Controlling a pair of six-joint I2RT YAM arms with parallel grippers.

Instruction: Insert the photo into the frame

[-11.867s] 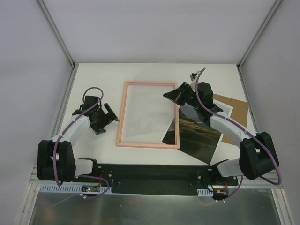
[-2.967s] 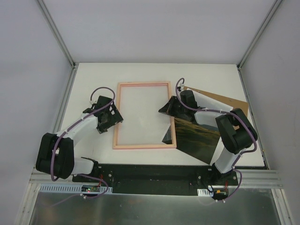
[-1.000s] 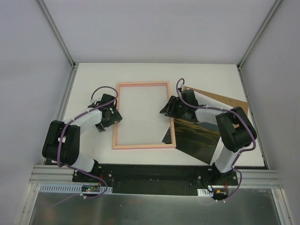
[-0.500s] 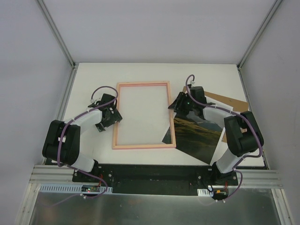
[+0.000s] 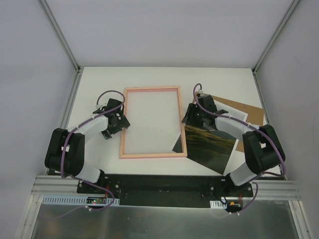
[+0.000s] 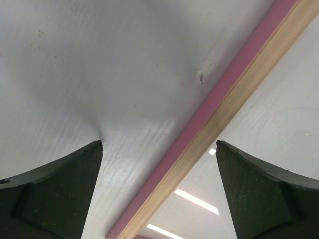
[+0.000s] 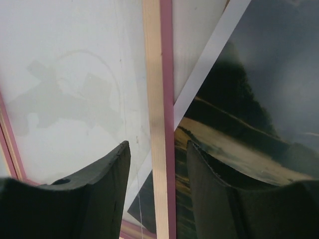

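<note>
The left gripper (image 5: 119, 121) stands wide open and holds nothing; the left rail of the frame (image 5: 152, 89) runs slantwise between its fingers (image 6: 55, 189), flat on the white table (image 5: 94, 84). The right gripper (image 5: 187, 118) is open too, its fingers set apart on either side of the frame's right rail with a gap showing at each side. Just to this gripper's right lies the photo (image 5: 209, 147), picture side up, its white-bordered corner tucked beneath that rail. Further to the gripper's right, a brown board (image 5: 254, 114) shows from under the photo.
</note>
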